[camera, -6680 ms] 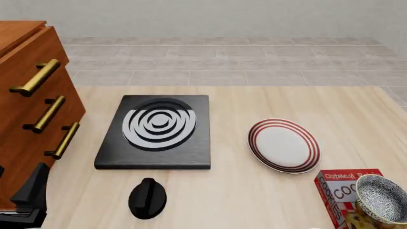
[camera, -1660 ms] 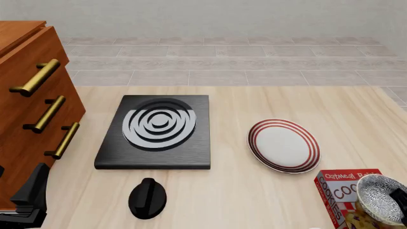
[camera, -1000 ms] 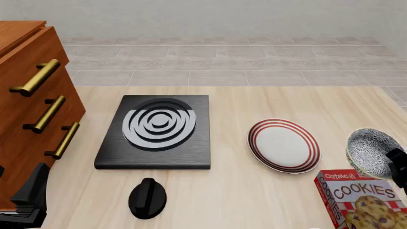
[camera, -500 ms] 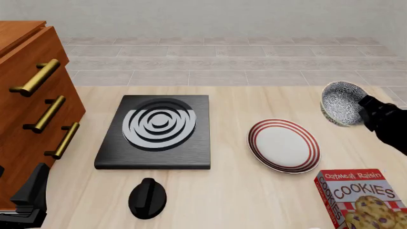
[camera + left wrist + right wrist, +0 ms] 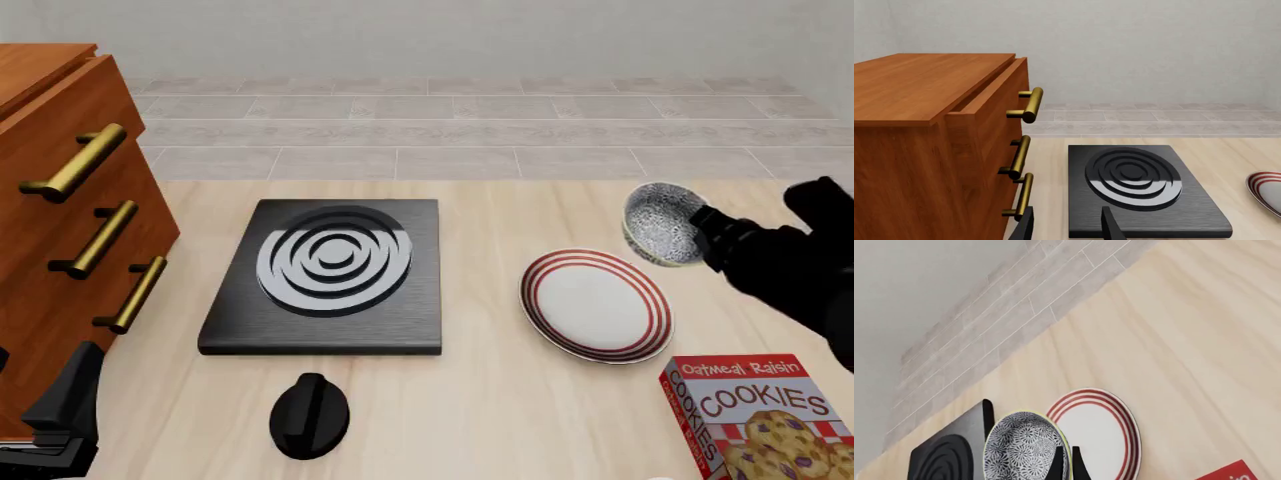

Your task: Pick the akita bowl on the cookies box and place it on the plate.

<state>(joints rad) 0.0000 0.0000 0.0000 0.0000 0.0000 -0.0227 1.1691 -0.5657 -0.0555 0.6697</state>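
The akita bowl (image 5: 661,222), speckled black and white inside, hangs tilted in the air just past the far right rim of the plate (image 5: 595,304). My right gripper (image 5: 699,228) is shut on the bowl's rim. In the right wrist view the akita bowl (image 5: 1024,451) sits against the fingers (image 5: 1057,464), with the plate (image 5: 1102,432) right behind it. The red cookies box (image 5: 761,415) lies at the near right with nothing on top. My left gripper (image 5: 1069,227) stands open and empty at the near left, close to the cabinet.
A black square stove (image 5: 330,272) with white rings lies left of the plate, and a black knob (image 5: 310,415) sits in front of it. A wooden cabinet (image 5: 60,230) with brass handles fills the left side. Bare table lies between stove and plate.
My right gripper has lifted the bowl off the cookies box and carried it away from me and leftward, now above the plate's far right rim. The left arm has not moved.
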